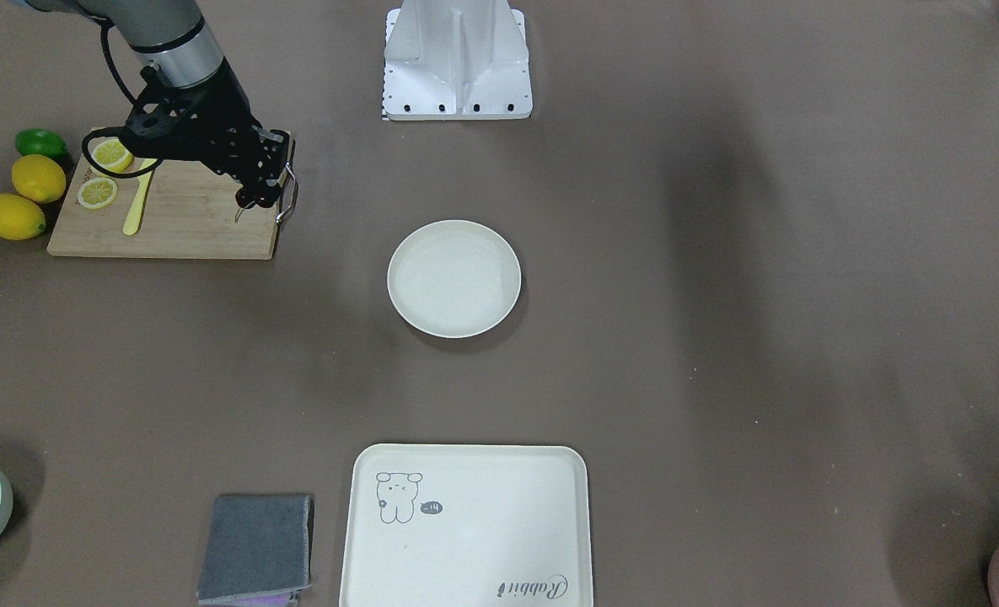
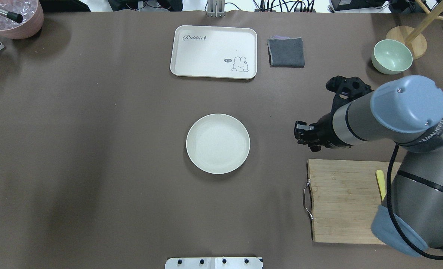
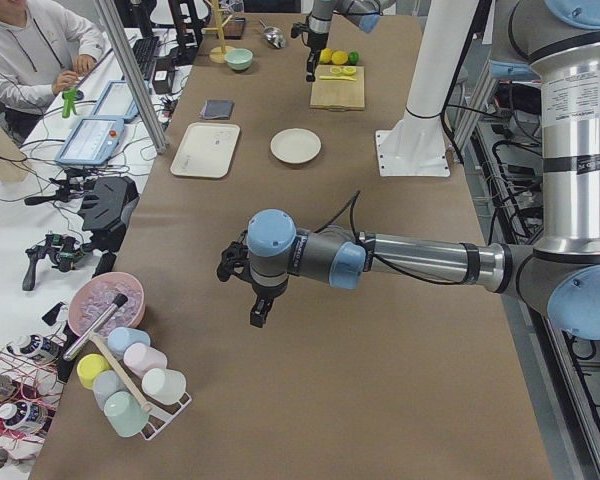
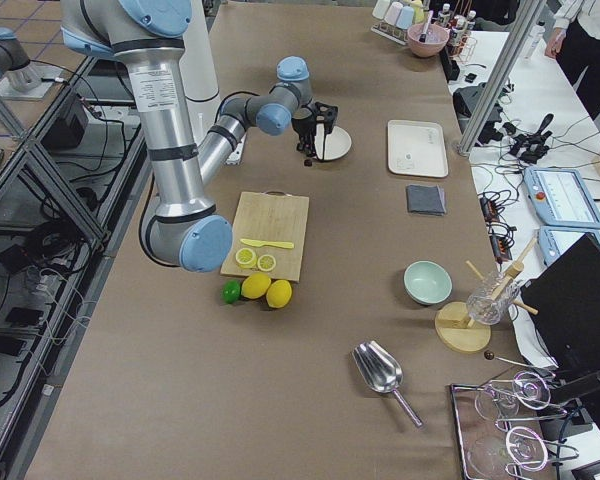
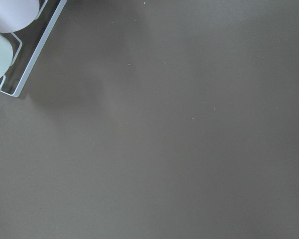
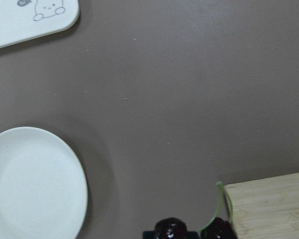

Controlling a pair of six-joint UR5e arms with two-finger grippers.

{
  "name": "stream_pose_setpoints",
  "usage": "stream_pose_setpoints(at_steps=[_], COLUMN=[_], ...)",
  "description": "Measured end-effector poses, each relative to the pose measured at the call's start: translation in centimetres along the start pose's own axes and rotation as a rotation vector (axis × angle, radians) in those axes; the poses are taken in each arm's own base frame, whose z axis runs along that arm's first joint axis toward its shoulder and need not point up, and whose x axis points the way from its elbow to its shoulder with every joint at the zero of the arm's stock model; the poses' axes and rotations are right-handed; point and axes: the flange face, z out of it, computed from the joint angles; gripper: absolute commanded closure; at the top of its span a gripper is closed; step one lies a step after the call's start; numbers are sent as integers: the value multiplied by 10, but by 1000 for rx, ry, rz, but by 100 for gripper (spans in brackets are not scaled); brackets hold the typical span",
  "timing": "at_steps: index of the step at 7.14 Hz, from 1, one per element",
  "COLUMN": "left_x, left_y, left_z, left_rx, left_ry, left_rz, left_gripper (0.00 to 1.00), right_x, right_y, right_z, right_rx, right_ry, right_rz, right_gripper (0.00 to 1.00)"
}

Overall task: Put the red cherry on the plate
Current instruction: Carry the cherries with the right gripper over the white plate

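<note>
Right wrist-mounted view: the red cherry [image 6: 172, 230] sits at the very bottom edge, two dark glossy fruits side by side, and a pale green stem curls up from the right one.
Right hand [image 1: 250, 199]: clamped on the red cherry, carrying it above the counter [image 1: 718, 337].
Cherry's place: between the corner of the cutting board [image 1: 187, 219] and the plate [image 1: 453, 278], just beside the board's metal-handle end. It's well clear of the plate and not on it yet.
Plate: round, cream-white and bare, out in the middle of the counter.
Cutting board: carries two lemon slices [image 1: 97, 192] and a yellow plastic knife [image 1: 135, 206] at the end away from the handle.
Beside the board: two whole lemons [image 1: 12, 216] and a lime [image 1: 41, 142] lie on the counter, huddled close together.
Far side: a cream tray [image 2: 206, 52] with a rabbit drawing, with a folded grey cloth [image 2: 286, 52] just beside it and a pale green bowl [image 2: 391, 56] further along.
Left hand [image 3: 260, 310]: hangs over bare counter at the other end, well apart from all of this; cannot tell whether it is open or closed.
Left wrist-mounted view: brown counter, and the corner of a wire cup rack [image 5: 30, 64] peeking in at the upper left.
</note>
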Motion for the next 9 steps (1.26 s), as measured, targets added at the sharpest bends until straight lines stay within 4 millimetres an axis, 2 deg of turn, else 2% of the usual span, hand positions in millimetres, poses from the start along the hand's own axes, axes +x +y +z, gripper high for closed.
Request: stream_pose_setpoints(at_steps=[2,4,6,7,9], left_x=[0,0,-1,-1,-2], left_y=[0,0,1,3,7], left_z=[1,2,4,4,6], left_rx=[-2,-4,-5,-4,-5], left_ry=[0,1,1,1,2], left_rz=[-1,0,2,4,4], left_gripper=[2,2,2,2,2], right_x=[-53,-103,-146,-158,-167], right_y=[3,10,30,40,56], right_z=[-15,-4,13,27,65], right_rx=[-3,-11,-8,1,35], right_ry=[-18,-29,-35,-26,8], right_rz=[-3,1,-8,-15,-25], right_gripper=[100,100,100,100,100])
